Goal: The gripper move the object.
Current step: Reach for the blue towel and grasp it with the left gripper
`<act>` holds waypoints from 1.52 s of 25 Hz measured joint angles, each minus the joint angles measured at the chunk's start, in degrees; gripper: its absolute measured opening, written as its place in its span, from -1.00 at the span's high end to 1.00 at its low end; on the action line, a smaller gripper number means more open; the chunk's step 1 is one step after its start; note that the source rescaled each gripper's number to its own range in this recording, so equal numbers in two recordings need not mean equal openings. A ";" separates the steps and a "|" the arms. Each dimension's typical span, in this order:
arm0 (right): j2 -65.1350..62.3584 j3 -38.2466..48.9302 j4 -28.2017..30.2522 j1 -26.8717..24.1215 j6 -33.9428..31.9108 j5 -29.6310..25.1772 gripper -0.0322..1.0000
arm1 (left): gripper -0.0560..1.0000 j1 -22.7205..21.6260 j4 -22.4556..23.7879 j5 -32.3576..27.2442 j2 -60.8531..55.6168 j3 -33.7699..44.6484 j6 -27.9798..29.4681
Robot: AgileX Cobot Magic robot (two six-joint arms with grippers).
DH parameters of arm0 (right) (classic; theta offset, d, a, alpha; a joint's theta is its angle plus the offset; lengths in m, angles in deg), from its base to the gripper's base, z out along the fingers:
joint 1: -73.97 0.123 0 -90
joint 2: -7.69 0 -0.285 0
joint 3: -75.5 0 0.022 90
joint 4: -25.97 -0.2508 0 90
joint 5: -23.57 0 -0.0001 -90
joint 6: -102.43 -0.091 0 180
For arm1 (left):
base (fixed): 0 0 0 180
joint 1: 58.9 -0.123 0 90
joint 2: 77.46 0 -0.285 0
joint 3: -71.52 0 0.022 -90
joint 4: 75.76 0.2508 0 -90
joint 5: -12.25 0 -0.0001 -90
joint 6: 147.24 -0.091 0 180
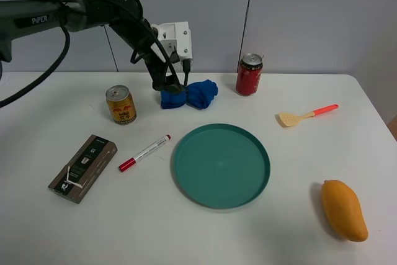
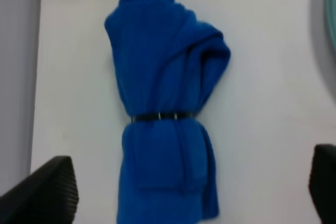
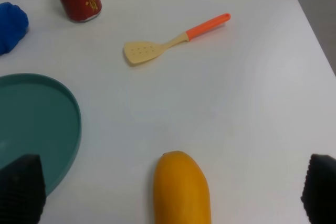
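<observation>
A rolled blue towel [image 1: 189, 95] bound by a thin dark band lies at the back of the white table, left of the red can. It lies in the middle of the left wrist view [image 2: 163, 103]. My left gripper [image 1: 171, 85] is above the towel. In the left wrist view the left gripper [image 2: 191, 192] is open, with one fingertip on each side of the towel's banded end and not touching it. My right gripper [image 3: 173, 192] is open and empty above the table's right side, over the mango [image 3: 181, 187]. The right arm is out of the exterior high view.
A green plate [image 1: 221, 164] sits mid-table. A gold can [image 1: 121, 104] stands left of the towel and a red can [image 1: 249, 74] to its right. Also on the table are a red marker [image 1: 144, 152], a brown box [image 1: 83, 167], a spatula [image 1: 306, 115] and the mango [image 1: 344, 209]. A white part of my left arm shows behind the towel.
</observation>
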 joint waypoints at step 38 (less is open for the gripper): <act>0.00 0.00 0.00 0.00 0.00 0.00 -1.00 | -0.63 -1.59 -22.06 14.22 12.68 -0.30 -4.77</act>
